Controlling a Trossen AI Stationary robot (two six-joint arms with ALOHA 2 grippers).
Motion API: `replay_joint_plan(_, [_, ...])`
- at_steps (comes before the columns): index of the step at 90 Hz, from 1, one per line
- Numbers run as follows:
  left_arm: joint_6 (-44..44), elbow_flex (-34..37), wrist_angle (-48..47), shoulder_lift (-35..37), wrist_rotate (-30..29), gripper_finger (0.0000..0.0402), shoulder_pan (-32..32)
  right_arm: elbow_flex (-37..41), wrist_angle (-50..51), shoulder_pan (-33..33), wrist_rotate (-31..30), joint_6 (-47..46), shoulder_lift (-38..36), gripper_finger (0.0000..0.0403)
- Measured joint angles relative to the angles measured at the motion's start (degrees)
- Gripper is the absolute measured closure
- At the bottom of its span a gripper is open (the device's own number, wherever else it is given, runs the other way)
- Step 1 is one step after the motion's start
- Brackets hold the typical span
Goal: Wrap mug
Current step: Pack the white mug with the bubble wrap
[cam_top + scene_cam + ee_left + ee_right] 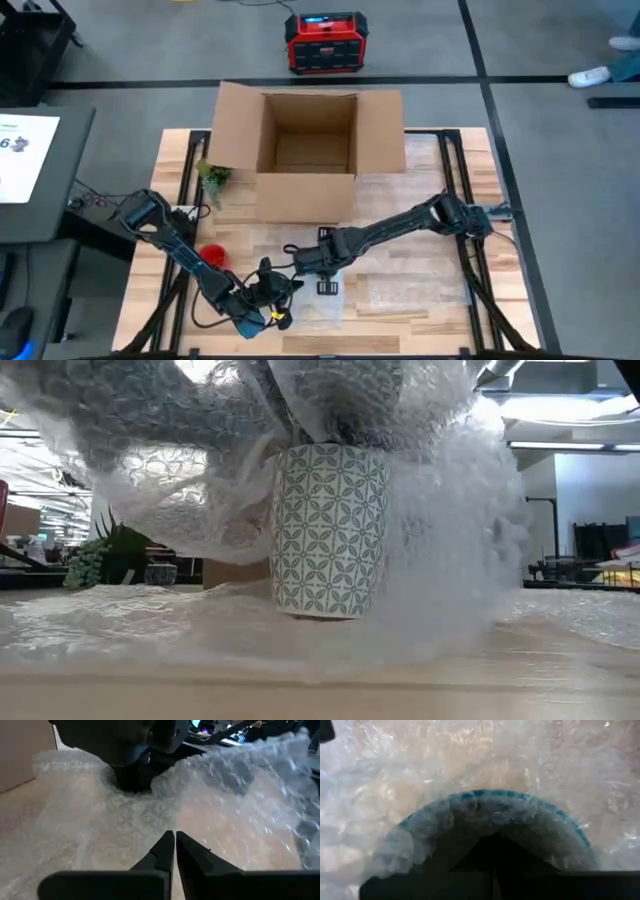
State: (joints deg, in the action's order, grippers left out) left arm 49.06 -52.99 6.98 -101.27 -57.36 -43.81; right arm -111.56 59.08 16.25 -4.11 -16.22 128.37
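A mug [328,530] with a teal-and-white leaf pattern stands upright on a sheet of clear bubble wrap [400,290] near the table's front. The wrap [450,510] is pulled up over the mug's top and down its right side. My right gripper [303,262] is shut above the mug's mouth, pointing down. My left gripper [268,290], just left of the mug, is shut on a raised part of the wrap. In the high view the arms and wrap hide the mug. My left gripper pinches the bubble wrap [172,827] between its two fingers; edge or fold, I cannot tell. In the low view the wrap [170,490] hangs from this height in a slack curtain left of the mug. My right gripper comes from above, its shut fingers [495,855] pointing down into the mug's mouth, inside the blue rim [490,795]. Wrap lies over the rim; whether the fingertips touch it cannot be seen.
An open cardboard box [305,150] stands at the table's far side. A small green plant [213,178] stands left of the box and a red object [213,254] lies by the left arm. A small dark part of my right gripper is over the wrap.
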Motion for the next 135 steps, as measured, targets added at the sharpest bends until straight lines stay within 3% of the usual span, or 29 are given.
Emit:
replay_joint_plan(30, [-0.01, 0.0, 0.0, 0.0, 0.0, 0.0402, 0.0, -14.68, 11.0, 2.7, -0.07, 1.19, 0.01, 0.0403])
replay_joint_plan(64, [-0.02, 0.0, -0.25, 0.0, 0.0, 0.0402, 0.0, -18.2, 5.35, 5.49, -0.11, 5.87, 0.14, 0.0403])
replay_joint_plan(109, [0.02, 0.02, -0.25, 0.0, 0.01, 0.0402, 0.04, 3.42, -6.75, -0.59, 3.19, 4.03, 0.03, 0.0403])
replay_joint_plan(135, [0.22, 0.02, -0.22, 0.0, 0.02, 0.0402, 0.02, 3.28, -5.88, -0.93, 4.28, 4.2, -0.69, 0.0403])
